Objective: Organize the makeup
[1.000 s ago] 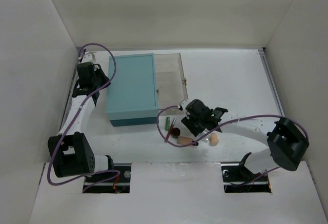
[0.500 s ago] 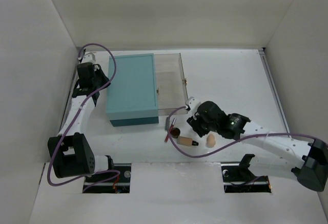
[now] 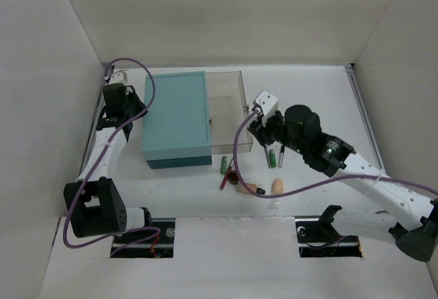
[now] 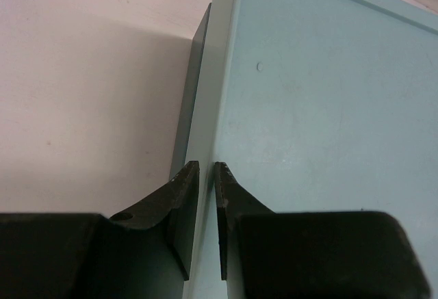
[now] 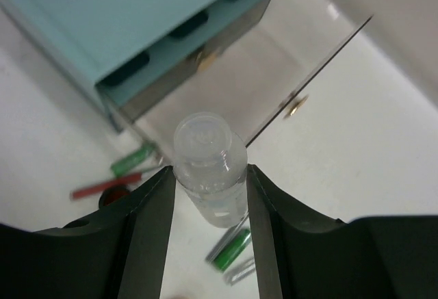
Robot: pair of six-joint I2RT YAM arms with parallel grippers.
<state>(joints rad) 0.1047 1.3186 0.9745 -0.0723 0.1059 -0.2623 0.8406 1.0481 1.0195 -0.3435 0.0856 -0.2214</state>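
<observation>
My right gripper [image 3: 263, 112] is shut on a small clear bottle [image 5: 209, 169] and holds it in the air by the open clear drawer's [image 3: 226, 111] front right corner. The bottle shows whitish in the top view [image 3: 265, 100]. On the table below lie a green pencil [image 3: 269, 155], a dark pencil [image 3: 280, 156], a green tube [image 3: 224, 165], a red pencil [image 3: 225, 179], a brown pot [image 3: 234, 176], a beige dark-capped bottle [image 3: 248, 188] and a peach sponge [image 3: 278, 185]. My left gripper [image 3: 129, 105] is shut, its tips at the teal box's [image 3: 176, 118] left edge [image 4: 205, 141].
The teal box stands at the back left with its clear drawer pulled out to the right. White walls close in the left, back and right sides. The loose makeup lies in front of the drawer. A purple cable [image 3: 239, 141] loops from the right wrist.
My right gripper has risen and moved back with the clear bottle, uncovering the green and dark pencils. The left arm has not moved.
</observation>
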